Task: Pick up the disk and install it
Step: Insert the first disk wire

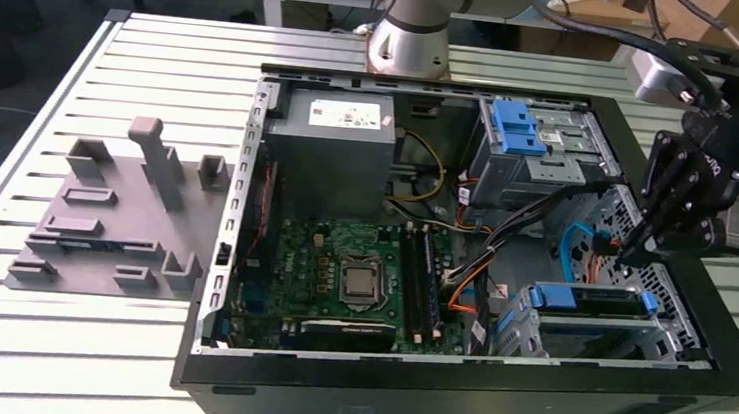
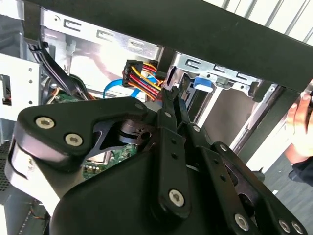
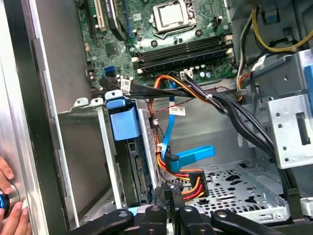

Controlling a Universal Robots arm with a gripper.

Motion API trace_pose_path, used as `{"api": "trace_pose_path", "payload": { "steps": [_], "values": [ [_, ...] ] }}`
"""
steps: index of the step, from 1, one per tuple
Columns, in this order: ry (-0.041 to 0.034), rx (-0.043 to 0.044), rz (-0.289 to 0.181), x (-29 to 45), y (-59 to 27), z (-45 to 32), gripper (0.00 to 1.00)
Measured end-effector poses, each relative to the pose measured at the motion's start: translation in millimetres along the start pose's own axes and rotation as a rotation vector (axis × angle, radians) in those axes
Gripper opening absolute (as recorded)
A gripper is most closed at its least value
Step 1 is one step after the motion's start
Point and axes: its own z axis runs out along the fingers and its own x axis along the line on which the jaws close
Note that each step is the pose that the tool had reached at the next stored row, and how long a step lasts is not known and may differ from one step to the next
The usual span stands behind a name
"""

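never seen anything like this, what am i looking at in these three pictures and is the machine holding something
This is a robot arm working inside an opened computer case that lies on a slatted table. The exterior view is taken from a camera off the arm; there the arm's hand reaches down into the case, near the disk, which sits in its bay with blue rails. The two wrist views come from cameras riding on the arm, so the hand fills their foreground. Its fingers look nearly closed, most likely holding something thin, near a bundle of cables. A grey plastic fixture lies beside the case. A person's hand shows at one edge.
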Motion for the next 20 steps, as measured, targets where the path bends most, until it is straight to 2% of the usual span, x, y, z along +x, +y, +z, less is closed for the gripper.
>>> {"api": "trace_pose_path", "payload": {
  "steps": [6,14,20],
  "values": [
    [-0.0015,0.0086,-0.017,7.2,2.9,1.3,0.16],
    [-0.0037,0.0228,-0.081,9.4,3.8,2.9,0.16],
    [-0.0058,0.0365,-0.085,13.3,11.6,3.6,0.16]
  ]
}}
